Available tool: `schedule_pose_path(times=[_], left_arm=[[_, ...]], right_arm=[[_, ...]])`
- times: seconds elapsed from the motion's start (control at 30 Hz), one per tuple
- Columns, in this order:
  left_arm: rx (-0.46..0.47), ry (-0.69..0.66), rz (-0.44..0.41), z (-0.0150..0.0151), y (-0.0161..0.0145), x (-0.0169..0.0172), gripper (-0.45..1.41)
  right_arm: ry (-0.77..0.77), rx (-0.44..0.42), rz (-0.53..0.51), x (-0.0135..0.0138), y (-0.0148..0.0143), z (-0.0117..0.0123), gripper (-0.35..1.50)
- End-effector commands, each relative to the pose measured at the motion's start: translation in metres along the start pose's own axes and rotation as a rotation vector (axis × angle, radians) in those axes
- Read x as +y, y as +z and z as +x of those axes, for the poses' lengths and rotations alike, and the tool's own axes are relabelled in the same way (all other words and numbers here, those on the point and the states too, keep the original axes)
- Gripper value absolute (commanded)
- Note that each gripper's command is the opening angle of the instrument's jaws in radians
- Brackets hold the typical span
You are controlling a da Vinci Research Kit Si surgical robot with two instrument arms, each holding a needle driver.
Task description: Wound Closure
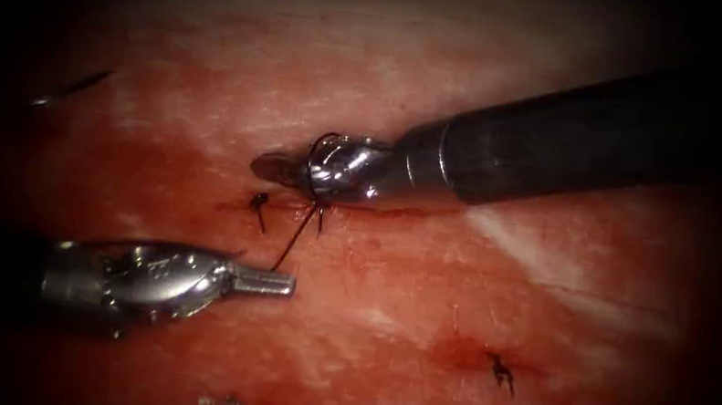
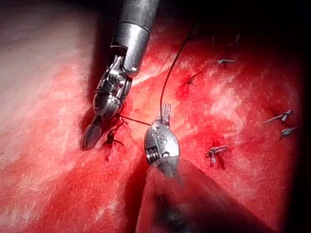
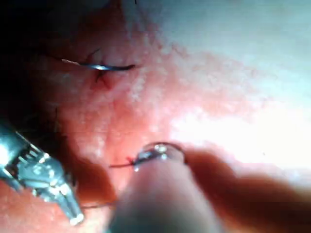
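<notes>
Endoscope view: left tool (image 1: 278, 282) holds thread (image 1: 290, 244).

Dim, dark-edged endoscope view; glare and blur in the wrist views.

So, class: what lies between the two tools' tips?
A taut strand of thread runs from the left tool, shut on it, up to the right tool, crossing red-stained tissue; see the endoscope view.

The needle (image 1: 72, 87) hung above the tissue (image 1: 426, 275), well to the left of the cut (image 1: 287, 207) and free of both tools. Dark thread (image 1: 292, 238) ran taut from the left pincer (image 1: 278, 282), shut on it, up to the cut, where it looped around the right pincer (image 1: 278, 168). Short knotted thread ends (image 1: 259, 208) stood at the cut's left end.
</notes>
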Motion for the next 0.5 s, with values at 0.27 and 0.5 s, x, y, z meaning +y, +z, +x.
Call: schedule_pose_path(times=[0.27, 0.5], left_arm=[[-0.002, -0.004, 0.002, -0.0009, 0.0002, 0.0001, -0.45], [-0.004, -0.013, 0.017, 0.0, -0.0009, -0.0001, -0.45]], right_arm=[[-0.079, -0.014, -0.001, 0.0002, 0.0003, -0.0002, -0.35], [-0.084, 0.108, -0.034, 0.0001, -0.0044, 0.0011, -0.35]])
